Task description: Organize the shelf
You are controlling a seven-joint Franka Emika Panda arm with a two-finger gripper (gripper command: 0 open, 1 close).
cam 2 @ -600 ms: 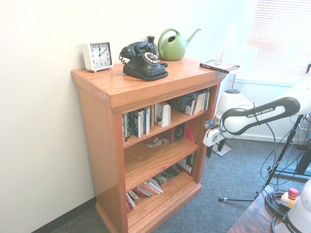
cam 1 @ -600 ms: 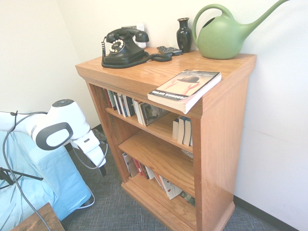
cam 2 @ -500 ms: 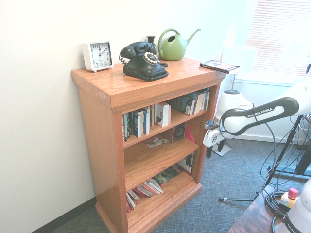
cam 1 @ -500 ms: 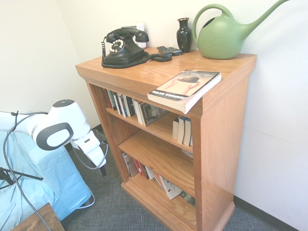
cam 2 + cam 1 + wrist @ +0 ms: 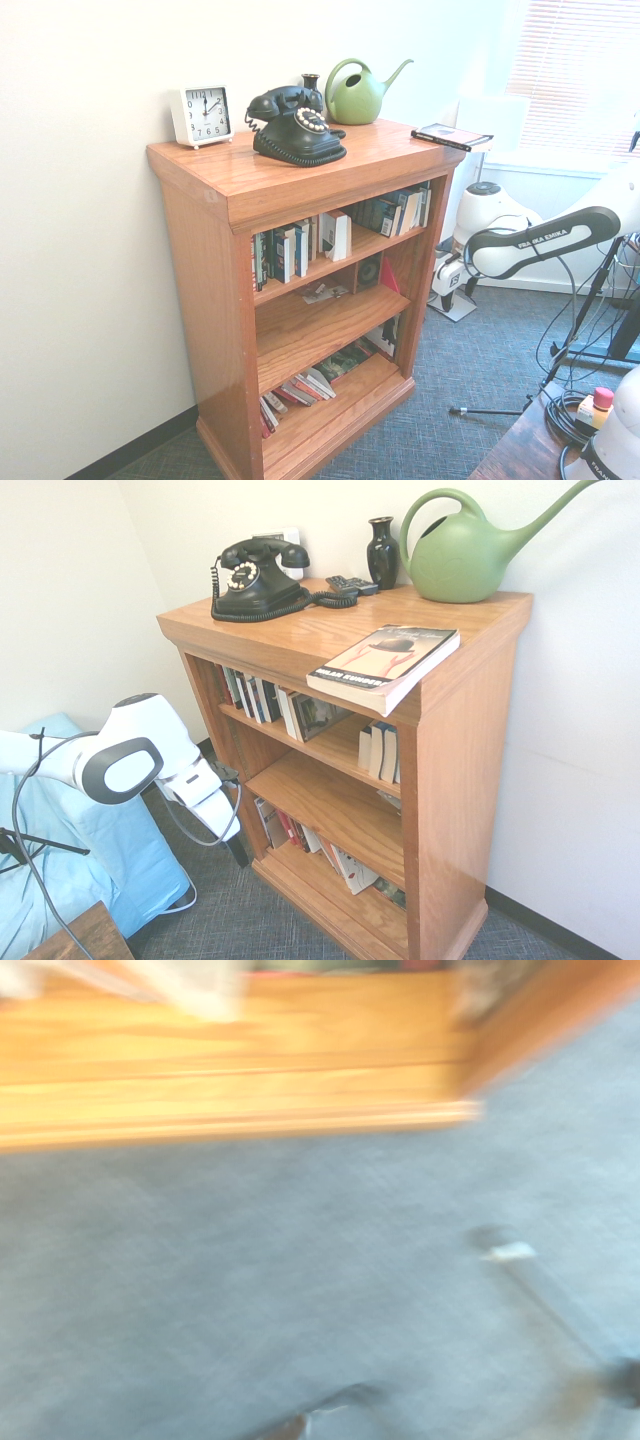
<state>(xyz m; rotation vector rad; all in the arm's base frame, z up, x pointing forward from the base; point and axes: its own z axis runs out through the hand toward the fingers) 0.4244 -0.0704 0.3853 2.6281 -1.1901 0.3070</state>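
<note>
White gripper (image 5: 238,848), jaws spread and holding nothing, hangs low beside the honey-coloured oak bookcase (image 5: 455,770), near its bottom tier. Nothing looks tidied yet: a paperback book (image 5: 385,664) overhangs the top board, and the bottom-tier books (image 5: 300,388) lie toppled.

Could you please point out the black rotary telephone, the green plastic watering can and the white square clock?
black rotary telephone (image 5: 255,580), first exterior view, body.
green plastic watering can (image 5: 462,565), first exterior view, belly.
white square clock (image 5: 203,114), second exterior view, face.
</note>
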